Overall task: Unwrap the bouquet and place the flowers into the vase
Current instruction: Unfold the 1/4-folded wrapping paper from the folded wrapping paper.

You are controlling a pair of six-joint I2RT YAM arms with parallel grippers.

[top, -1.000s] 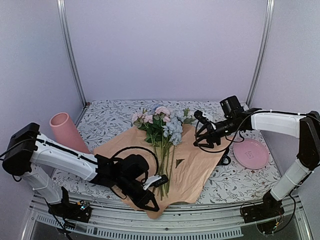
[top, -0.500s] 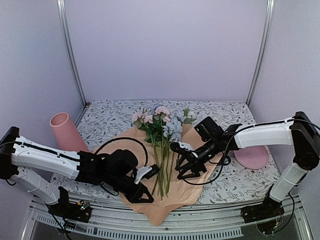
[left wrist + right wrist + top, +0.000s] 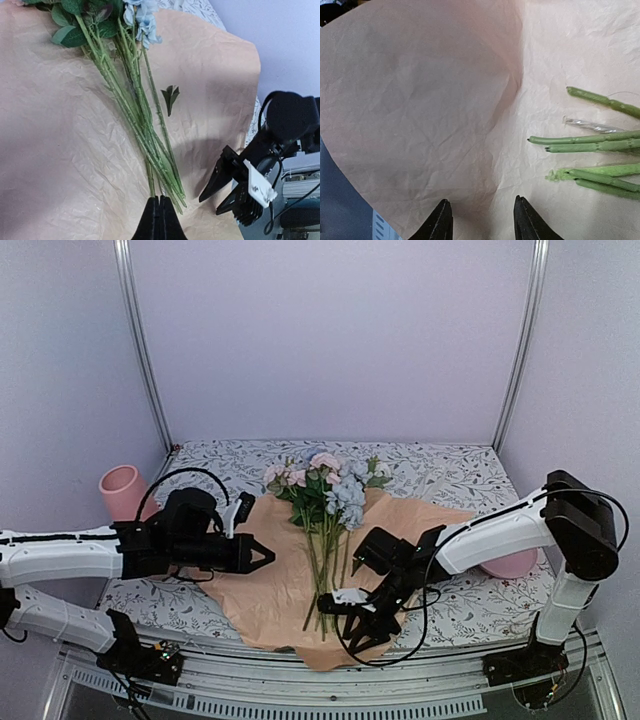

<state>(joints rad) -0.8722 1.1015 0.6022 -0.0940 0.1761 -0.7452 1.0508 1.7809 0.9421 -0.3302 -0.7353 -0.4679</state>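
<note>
The peach wrapping paper (image 3: pixel 262 592) lies opened out flat on the floral tablecloth (image 3: pixel 440 465), and the vase and plate sit around it. The left arm (image 3: pixel 60 555) stretches low and nearly level from the left, its wrist over the paper's left edge. The right arm (image 3: pixel 490 533) reaches in from the right and bends down toward the paper's near edge. The left gripper (image 3: pixel 265 558) points across the paper toward its middle; its wrist view shows the two fingers (image 3: pixel 159 220) pressed together with nothing between them, just short of the stem ends. The right gripper (image 3: pixel 358 632) hangs over the paper's near part, beside the cut stem ends. Its fingers (image 3: pixel 442 220) stand partly apart, a moderate gap, over bare paper and gripping nothing. The flowers (image 3: pixel 325 520) lie loose along the paper's middle. Their pink, blue and cream heads are at its far edge, and the green stems run toward its near edge. The vase (image 3: pixel 122 490) is off the paper's left side, partly hidden by the left arm. A pink plate (image 3: pixel 515 565) sits off its right side, behind the right arm. A small loose leaf (image 3: pixel 170 97) rests on the paper just right of the stems.
</note>
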